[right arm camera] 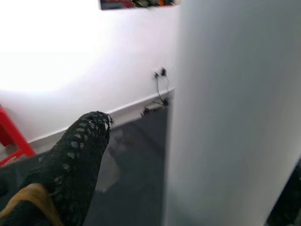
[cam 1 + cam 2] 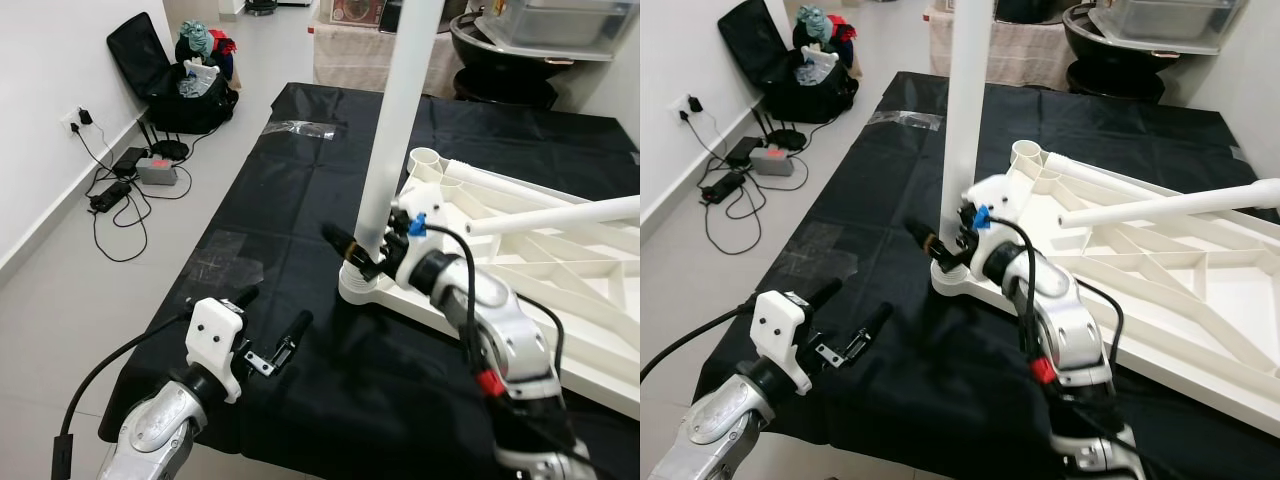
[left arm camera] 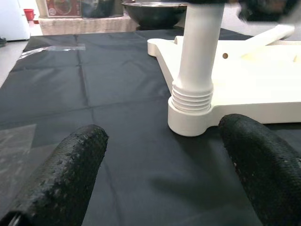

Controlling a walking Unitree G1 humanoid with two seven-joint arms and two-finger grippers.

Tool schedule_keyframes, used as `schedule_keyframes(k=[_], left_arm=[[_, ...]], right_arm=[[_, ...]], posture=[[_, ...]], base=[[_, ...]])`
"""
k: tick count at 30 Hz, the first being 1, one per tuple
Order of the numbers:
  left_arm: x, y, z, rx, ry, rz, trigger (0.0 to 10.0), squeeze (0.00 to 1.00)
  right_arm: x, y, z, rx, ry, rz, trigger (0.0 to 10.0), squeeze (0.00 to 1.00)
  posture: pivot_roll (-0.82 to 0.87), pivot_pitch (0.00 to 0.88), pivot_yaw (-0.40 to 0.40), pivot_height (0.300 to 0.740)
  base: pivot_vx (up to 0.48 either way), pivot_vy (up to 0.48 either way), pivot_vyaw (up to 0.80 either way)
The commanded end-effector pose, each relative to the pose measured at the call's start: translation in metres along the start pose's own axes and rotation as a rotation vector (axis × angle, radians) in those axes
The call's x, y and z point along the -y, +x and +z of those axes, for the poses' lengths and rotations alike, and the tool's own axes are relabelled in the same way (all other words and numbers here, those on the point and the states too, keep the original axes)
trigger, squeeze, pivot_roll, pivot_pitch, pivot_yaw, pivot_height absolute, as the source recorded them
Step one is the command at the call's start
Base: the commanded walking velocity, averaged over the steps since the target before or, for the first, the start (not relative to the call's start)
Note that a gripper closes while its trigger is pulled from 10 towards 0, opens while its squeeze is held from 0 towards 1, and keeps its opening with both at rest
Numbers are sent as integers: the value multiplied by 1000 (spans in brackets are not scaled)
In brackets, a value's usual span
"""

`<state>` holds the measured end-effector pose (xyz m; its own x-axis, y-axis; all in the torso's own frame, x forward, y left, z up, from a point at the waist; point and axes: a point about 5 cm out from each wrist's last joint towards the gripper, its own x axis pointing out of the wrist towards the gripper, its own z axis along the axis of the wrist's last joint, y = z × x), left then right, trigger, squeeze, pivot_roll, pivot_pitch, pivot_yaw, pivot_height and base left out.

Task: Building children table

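The white leg (image 2: 400,120) stands upright in the near-left corner socket (image 2: 365,285) of the upturned white frame (image 2: 560,290) on the black tabletop (image 2: 300,190). The right gripper (image 2: 362,247) is open around the leg just above its threads. The left gripper (image 2: 270,330) hovers empty, spread wide, nearer. Judgement: keep the leg vertical and turn until the 4 or so exposed threads seat.

Item count:

- White tabletop (image 2: 560,270), lying upside down on the black cloth (image 2: 330,180): one.
- White legs: three. One upright leg (image 2: 395,130) stands in a corner socket; one slanted leg (image 2: 560,215) lies across the tabletop; one leg lies along its far edge.
- Open corner socket (image 2: 428,158): one visible.
- Grippers: two, the left gripper (image 2: 272,325) and the right gripper (image 2: 365,255).
- Black bag (image 2: 165,75) on the floor: one.
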<state>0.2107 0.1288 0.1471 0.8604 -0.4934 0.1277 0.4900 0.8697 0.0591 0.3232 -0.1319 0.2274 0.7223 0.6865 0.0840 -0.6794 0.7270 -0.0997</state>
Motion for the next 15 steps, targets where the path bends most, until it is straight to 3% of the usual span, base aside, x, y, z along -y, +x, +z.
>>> schedule_keyframes(k=[1,7,8,10,11,14,15], left_arm=[[2,-5,1,-19,4,-14,10000,0],[4,-10,4,-25,1,-16,10000,0],[5,-11,5,-26,0,-16,10000,0],[5,-11,5,-26,0,-16,10000,0],[5,-12,6,-27,-1,-17,10000,0],[6,-13,7,-27,-3,-18,10000,0],[6,-14,8,-28,-5,-18,10000,0]], right_arm=[[7,-1,6,39,5,80,10000,1000],[4,-2,12,39,12,269,10000,1000],[5,-3,14,32,12,329,10000,871],[5,-3,14,32,12,329,10000,871],[5,-4,16,27,10,367,10000,0],[10,-4,20,32,17,393,10000,0],[14,-4,24,43,30,410,3333,0]], posture=[[18,149,-15,740],[25,166,-7,740],[30,187,-6,740],[30,187,-6,740],[30,187,-6,740],[29,207,-3,740],[31,217,-3,740]], base=[[0,0,0],[0,0,0],[0,0,0],[0,0,0],[0,0,0],[0,0,0],[0,0,0]])
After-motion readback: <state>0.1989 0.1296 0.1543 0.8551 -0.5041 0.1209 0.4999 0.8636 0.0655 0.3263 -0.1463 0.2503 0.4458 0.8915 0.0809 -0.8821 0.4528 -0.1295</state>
